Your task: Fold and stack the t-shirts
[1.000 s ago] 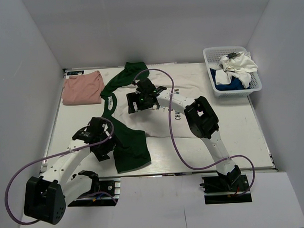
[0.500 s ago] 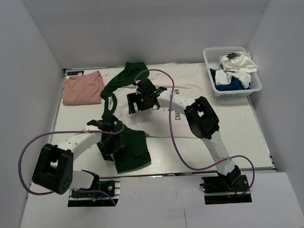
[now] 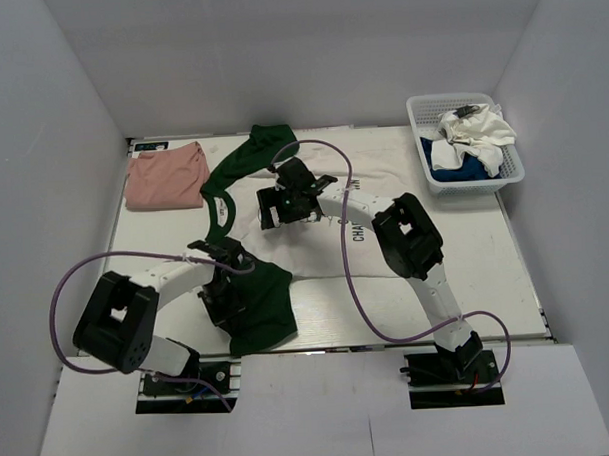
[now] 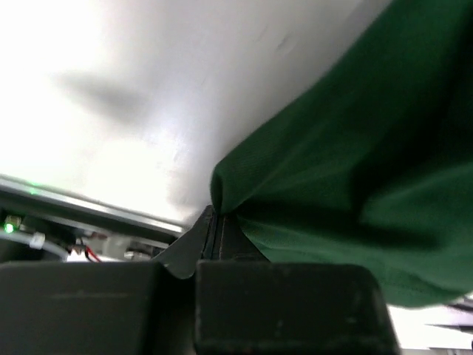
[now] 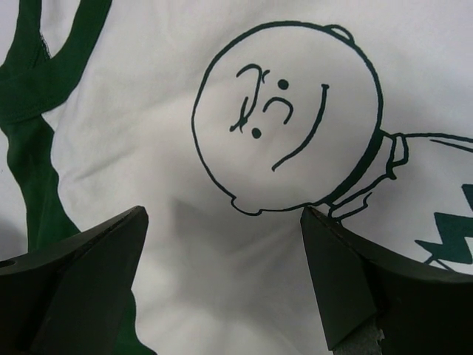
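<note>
So, off to the left of the Charlie Brown tee [image 3: 368, 171], the pink tee [image 3: 165, 178] lay folded on the surface [image 3: 487, 282], just clear of its far green sleeve. At the tee's near green sleeve [image 3: 259, 308], the left tool [image 4: 216, 222] was pinched together on the sleeve's edge, cloth bunched right at its tips. The tee's body lay spread out, print side up. The right tool [image 5: 223, 222] was over the drawn face with its fingers wide apart; couldn't tell if it touched the cloth. Past the tee's right side sat the basket [image 3: 512, 161], a white tee [image 3: 476, 132] heaped on a blue tee [image 3: 454, 167] inside.
</note>
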`<state>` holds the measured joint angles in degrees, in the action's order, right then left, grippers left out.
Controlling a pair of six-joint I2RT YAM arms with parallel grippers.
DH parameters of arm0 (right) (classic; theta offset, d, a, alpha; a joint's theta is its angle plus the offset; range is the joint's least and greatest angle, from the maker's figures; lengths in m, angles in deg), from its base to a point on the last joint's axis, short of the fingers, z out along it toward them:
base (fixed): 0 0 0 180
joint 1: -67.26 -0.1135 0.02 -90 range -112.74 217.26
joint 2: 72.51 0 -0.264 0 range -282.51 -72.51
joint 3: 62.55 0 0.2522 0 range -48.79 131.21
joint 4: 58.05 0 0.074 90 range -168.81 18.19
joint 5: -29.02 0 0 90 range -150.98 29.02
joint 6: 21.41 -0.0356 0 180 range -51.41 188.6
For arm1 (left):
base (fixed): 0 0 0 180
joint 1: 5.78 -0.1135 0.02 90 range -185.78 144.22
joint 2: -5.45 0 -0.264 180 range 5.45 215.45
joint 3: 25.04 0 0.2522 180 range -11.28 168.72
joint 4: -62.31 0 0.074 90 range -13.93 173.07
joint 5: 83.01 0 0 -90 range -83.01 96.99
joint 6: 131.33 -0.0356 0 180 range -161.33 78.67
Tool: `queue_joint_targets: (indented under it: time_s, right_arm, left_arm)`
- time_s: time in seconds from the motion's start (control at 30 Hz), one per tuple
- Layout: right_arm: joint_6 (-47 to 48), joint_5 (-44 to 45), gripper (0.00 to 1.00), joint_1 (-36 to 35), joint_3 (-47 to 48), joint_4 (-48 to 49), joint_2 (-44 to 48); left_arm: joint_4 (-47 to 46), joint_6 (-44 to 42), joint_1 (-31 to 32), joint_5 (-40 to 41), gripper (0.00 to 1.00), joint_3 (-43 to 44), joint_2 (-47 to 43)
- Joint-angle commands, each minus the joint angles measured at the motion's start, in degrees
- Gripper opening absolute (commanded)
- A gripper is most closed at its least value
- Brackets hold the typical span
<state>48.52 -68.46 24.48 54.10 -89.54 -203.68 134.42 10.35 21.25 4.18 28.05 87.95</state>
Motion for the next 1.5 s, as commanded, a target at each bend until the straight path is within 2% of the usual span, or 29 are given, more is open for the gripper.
queue_joint_targets:
  time_s: [0.0,0.17,0.43,0.47,0.53,0.57,0.6,0.7,0.9,0.97,1.0,1.03,1.1,1.13,1.23,1.27,1.3,1.37,1.47]
  right_arm:
    - [0.13,3.0,0.9,1.3,-2.17,-2.92,0.57]
    - [-0.49,2.83,0.9,2.27,-2.7,-2.92,0.31]
    - [-1.72,2.21,0.9,3.67,-1.64,-3.18,-0.4]
    - [-1.81,2.13,0.9,3.67,-1.47,-3.18,-0.31]
    - [-1.46,1.77,0.9,3.67,-1.12,-3.18,-0.57]
    - [-1.46,1.69,0.9,3.76,-0.94,-3.18,-0.66]
    - [-1.46,1.34,0.9,3.67,-0.94,-3.18,-0.49]
    - [-1.02,0.98,0.9,3.5,-0.76,-3.18,-0.66]
    - [-0.41,1.51,0.9,3.67,-0.32,-3.8,-0.57]
    - [0.04,1.25,0.9,3.59,-0.32,-3.88,-0.31]
    - [0.3,1.25,0.9,3.59,-0.5,-3.8,0.3]
    - [0.65,1.25,0.9,3.59,-0.85,-3.8,0.57]
    - [2.14,1.42,0.9,3.85,-1.37,-2.92,1.62]
    - [2.41,1.68,0.9,3.68,-1.46,-2.92,2.06]
    - [3.72,2.13,0.9,4.29,-2.26,-2.39,3.55]
    - [4.34,1.69,0.9,4.64,-2.26,-2.3,3.82]
    - [4.34,1.42,0.9,4.81,-2.95,-1.61,3.99]
    - [4.87,0.02,0.9,5.08,-3.22,-0.72,5.14]
    - [6.45,-4.44,0.9,5.61,-1.56,-0.45,6.8]
  left_arm:
    - [7.56,3.24,1.01,-1.84,0.0,-1.71,-6.28]
    - [12.31,4.48,1.54,-7.64,0.0,-1.71,-15.77]
    - [17.05,4.48,2.15,-17.74,0.01,-3.12,-21.58]
    - [17.67,4.48,2.15,-18.37,0.07,-3.73,-22.2]
    - [20.56,3.87,2.68,-18.9,0.1,-3.74,-23.34]
    - [21.97,3.87,2.68,-18.9,0.16,-3.74,-23.35]
    - [21.98,3.08,2.68,-18.2,0.16,-3.74,-23.35]
    - [21.98,1.49,2.68,-18.81,0.28,-3.74,-22.65]
    - [21.98,-0.09,2.68,-14.88,0.39,2.83,-19.39]
    - [21.38,-1.31,2.68,-12.23,0.43,5.92,-16.07]
    - [19.8,-1.32,2.68,-9.09,0.47,7.59,-14.4]
    - [18.92,-2.1,2.68,-7.58,0.57,11.08,-12.47]
    - [16.02,-4.21,2.68,-4.42,0.62,14.53,-5.9]
    - [12.62,-4.74,2.68,-3.44,0.79,18.03,-3.77]
    - [6.0,-5.98,1.45,1.3,0.89,25.16,2.83]
    - [4.34,-7.37,0.93,5.06,0.96,26.92,4.23]
    - [3.45,-7.38,0.31,7.79,1.0,31.2,5.99]
    - [1.78,-8.86,-1.17,12.45,1.0,35.7,12.14]
    - [1.25,-10.98,-2.41,14.4,1.0,47.29,20.21]
